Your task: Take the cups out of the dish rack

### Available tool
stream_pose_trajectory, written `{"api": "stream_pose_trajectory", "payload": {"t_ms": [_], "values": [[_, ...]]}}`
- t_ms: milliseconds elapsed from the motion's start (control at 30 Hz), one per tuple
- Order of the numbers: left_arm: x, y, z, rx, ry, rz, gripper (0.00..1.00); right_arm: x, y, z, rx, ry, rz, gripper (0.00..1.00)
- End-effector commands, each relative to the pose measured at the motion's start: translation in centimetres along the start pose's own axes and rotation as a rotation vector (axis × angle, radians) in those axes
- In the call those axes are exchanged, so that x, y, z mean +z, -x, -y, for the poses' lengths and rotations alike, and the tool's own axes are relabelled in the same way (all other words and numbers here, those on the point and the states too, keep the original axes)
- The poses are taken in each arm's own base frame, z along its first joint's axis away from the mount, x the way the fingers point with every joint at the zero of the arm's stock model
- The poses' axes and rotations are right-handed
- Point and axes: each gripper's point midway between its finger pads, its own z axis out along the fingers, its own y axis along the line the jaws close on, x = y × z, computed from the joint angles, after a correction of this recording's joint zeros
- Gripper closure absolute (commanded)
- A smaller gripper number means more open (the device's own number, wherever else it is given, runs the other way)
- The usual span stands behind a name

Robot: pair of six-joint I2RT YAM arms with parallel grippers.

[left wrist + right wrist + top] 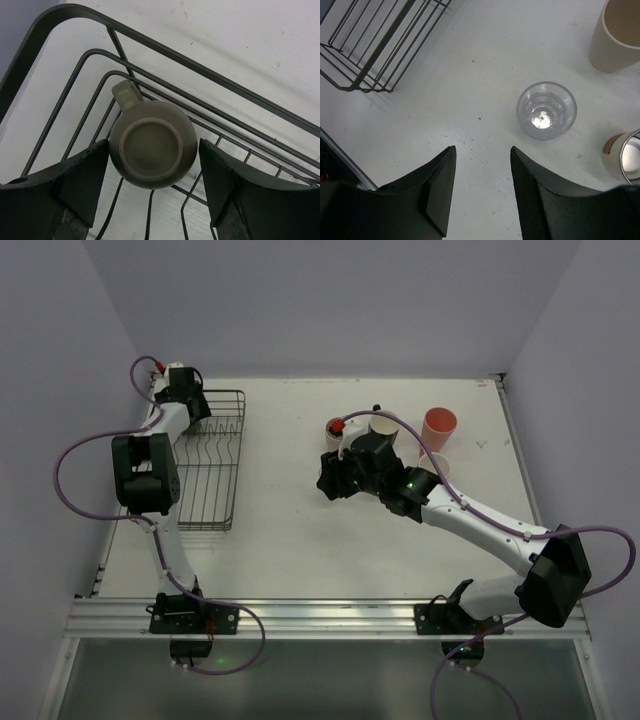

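The dark wire dish rack (pixel 212 465) lies at the table's left. My left gripper (pixel 190 406) hangs over its far left corner. In the left wrist view an upside-down pale greyish mug (pixel 150 147) with a handle sits in that corner of the rack (pixel 165 50), between my open left gripper's (pixel 153 146) fingers; the left finger is close to its side. My right gripper (pixel 482 150) is open and empty over bare table mid-table (pixel 332 478). Out of the rack stand a clear glass (pixel 546 110), a beige tumbler (pixel 615 35) and a salmon-pink tumbler (pixel 438 428).
Another cup with a shiny inside (pixel 626 159) stands at the right edge of the right wrist view. A brown-rimmed cup (pixel 335 426) and a pale ring-shaped cup (pixel 436 464) show near the right arm. The rack's corner (pixel 375 55) lies left of the right gripper.
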Motion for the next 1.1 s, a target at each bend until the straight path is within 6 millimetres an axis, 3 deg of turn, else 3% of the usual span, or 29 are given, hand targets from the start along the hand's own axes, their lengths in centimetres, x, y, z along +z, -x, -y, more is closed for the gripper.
{"api": "stream_pose_trajectory", "payload": {"t_ms": [0,67,167,233,367,567,633,800,833,933,967,1033,1067], "values": [[0.4,2.7,0.1,-0.009,-0.024,0.065,0.25,0.2,0.9,-0.8,0.005,0.032,0.034,0.50],[0.6,2.5,0.2,-0.008,-0.029,0.063,0.28,0.2,1.0,-0.8,0.005,0.031,0.037,0.50],[0.3,2.9,0.2,-0.016,-0.033,0.075,0.53,0.2,1.1,-0.8,0.006,0.031,0.041,0.50],[-0.5,4.0,0.3,-0.029,-0.049,0.096,0.58,0.2,1.4,-1.0,0.007,0.036,0.047,0.50],[-3.7,7.3,0.6,-0.066,-0.102,0.175,0.67,0.2,1.7,-1.7,0.015,0.066,0.050,0.50],[-8.4,10.1,1.1,-0.124,-0.192,0.254,0.83,0.0,2.8,-2.8,0.034,0.118,0.078,0.46],[-9.4,10.0,1.4,-0.139,-0.227,0.253,0.86,-0.3,3.3,-3.3,0.047,0.138,0.087,0.42],[-15.1,9.4,2.6,-0.282,-0.396,0.238,0.93,-1.2,4.3,-4.6,0.124,0.208,0.137,0.28],[-16.6,9.1,3.9,-0.294,-0.496,0.229,0.93,-1.7,4.7,-4.9,0.137,0.223,0.156,0.26],[-21.6,6.3,6.0,-0.347,-0.707,0.182,0.94,-2.5,5.5,-5.5,0.209,0.260,0.213,0.24],[-24.1,5.5,6.6,-0.352,-0.787,0.210,0.94,-3.4,6.7,-6.0,0.242,0.295,0.266,0.23],[-27.9,4.2,8.5,-0.364,-0.962,0.195,0.94,-3.7,6.5,-5.9,0.274,0.304,0.286,0.23],[-29.8,2.2,8.9,-0.362,-1.027,0.175,0.94,-4.4,7.2,-6.2,0.305,0.324,0.320,0.23]]}}
